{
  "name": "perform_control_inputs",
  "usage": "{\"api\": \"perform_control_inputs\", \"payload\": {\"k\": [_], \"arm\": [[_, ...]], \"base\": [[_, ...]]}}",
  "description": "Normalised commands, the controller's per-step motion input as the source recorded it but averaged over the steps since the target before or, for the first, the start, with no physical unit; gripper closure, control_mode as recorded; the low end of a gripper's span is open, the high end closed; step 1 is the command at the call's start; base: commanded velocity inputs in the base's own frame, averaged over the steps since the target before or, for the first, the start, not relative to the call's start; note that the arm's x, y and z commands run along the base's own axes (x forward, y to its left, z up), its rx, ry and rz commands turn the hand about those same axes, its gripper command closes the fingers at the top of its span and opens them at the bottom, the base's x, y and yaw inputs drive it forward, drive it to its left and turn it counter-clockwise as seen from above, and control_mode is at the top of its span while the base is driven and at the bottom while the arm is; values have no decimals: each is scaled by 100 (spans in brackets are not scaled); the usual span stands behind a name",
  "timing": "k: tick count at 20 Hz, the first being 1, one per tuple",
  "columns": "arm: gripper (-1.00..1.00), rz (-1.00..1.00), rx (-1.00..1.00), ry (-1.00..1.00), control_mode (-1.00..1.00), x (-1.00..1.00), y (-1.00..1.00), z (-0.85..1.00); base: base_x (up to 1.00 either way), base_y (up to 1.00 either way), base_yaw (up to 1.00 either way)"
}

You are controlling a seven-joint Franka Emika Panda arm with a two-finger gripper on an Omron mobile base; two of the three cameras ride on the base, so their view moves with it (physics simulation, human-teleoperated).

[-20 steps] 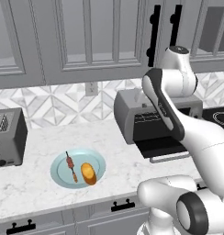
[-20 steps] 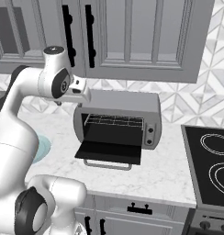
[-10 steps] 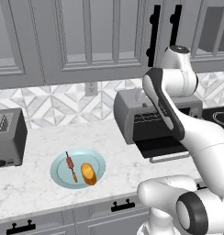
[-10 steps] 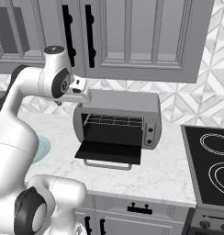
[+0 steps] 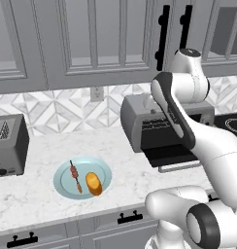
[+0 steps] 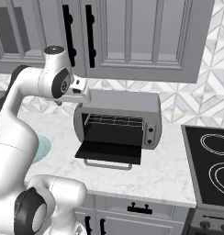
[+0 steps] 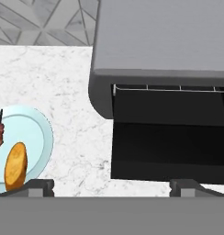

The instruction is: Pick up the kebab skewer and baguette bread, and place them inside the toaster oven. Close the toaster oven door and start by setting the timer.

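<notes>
gripper [image 7: 112,186] is up high over the counter [image 5: 38,194], above the left end of the toaster oven [image 6: 118,117], looking down. its two fingertips [image 7: 40,186] stand wide apart with nothing between them, so it is released and empty. in the right base view the hand sits just beside the oven's upper left corner, clear of it.

kebab skewer [image 5: 75,175] and baguette bread [image 5: 93,183] both lie on a pale blue plate [image 5: 103,170] on the counter, side by side, skewer on the left, bread on the right, near each other; can't tell if they touch. plate is left of the oven, well apart from it, and below and off to the side of the gripper. in the hand view the plate is at the left edge with the bread near the left fingertip in the picture, skewer partly cut off by the frame.

toaster oven door [image 6: 109,151] is folded down flat in front of the cavity, bar handle [image 6: 107,164] at the front edge. wire rack [image 6: 114,120] visible inside, bare.

grey slot toaster [image 5: 8,146] sits far left on the counter. stove top [image 6: 210,165] lies right of the oven.
</notes>
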Motion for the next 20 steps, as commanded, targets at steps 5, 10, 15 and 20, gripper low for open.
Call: {"api": "perform_control_inputs", "payload": {"k": [5,10,15,20], "arm": [[-100,0,0,0,100,0,0,0],[-100,0,0,0,100,0,0,0],[-100,0,0,0,-100,-2,-1,-1],[-100,0,2,0,-100,-43,-41,-52]], "base": [[0,0,0],[0,0,0],[0,0,0],[0,0,0]]}}
